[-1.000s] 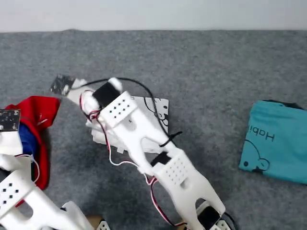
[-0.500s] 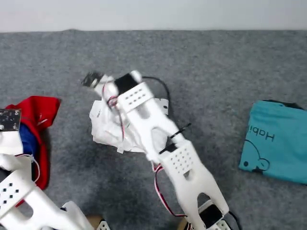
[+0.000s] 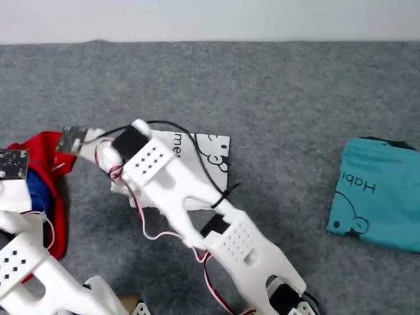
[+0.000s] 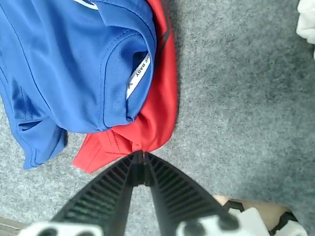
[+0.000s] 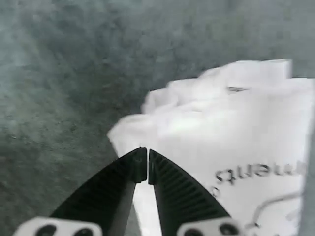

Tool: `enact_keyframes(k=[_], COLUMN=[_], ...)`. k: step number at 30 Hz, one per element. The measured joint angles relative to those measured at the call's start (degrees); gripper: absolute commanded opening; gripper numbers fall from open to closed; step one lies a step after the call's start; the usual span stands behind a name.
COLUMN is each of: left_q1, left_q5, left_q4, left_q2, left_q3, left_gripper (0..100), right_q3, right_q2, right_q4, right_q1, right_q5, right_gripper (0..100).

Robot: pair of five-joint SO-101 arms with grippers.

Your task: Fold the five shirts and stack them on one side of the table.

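Swung leftward, right gripper (image 5: 146, 152), jaws together, hangs at white shirt (image 5: 221, 128) edge on grey table (image 3: 282, 85).

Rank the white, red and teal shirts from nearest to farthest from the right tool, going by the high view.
1. White shirt: in the middle, right at the tips of the right tool.
2. Red shirt: on the left side, close to that arm's wrist.
3. Teal shirt: folded at the far right side, well away.

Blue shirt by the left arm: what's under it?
A red shirt lies under the blue shirt, showing past its edge. Anything beneath both is covered.
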Motion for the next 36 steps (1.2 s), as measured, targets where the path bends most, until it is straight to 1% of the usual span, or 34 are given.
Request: enact_keyframes(k=[6,8,12,18,21,26,32,36], left_q1=[0.0,0.0,0.0,0.0,0.0,0.0,0.0,0.0], left_q5=[0.0,0.0,0.0,0.0,0.0,0.0,0.0,0.0], left_q4=[0.0,0.0,0.0,0.0,0.0,0.0,0.0,0.0], left_q2=[0.0,0.0,0.0,0.0,0.0,0.0,0.0,0.0], left_q3=[0.0,0.0,0.0,0.0,0.0,0.0,0.0,0.0], left_gripper=[0,0,0,0,0,0,0,0], right_q3=[0.7,0.9,0.9,0.9,0.9,-1.4,-9.9,-10.6], right_q2=[-1.1,-0.2,5.0,10.1,10.4,10.4,10.4,10.5], right_q4=[0.0,0.0,0.0,0.0,0.0,0.0,-0.6,-5.7], right_q1=[8.0,9.2,7.3,-0.4,-2.0,-0.3,6.0,8.2], right_q5=[0.0,0.0,0.0,-0.1,0.0,0.0,0.0,0.0], right_gripper=[1.0,1.0,1.0,1.0,1.0,1.0,1.0,1.0])
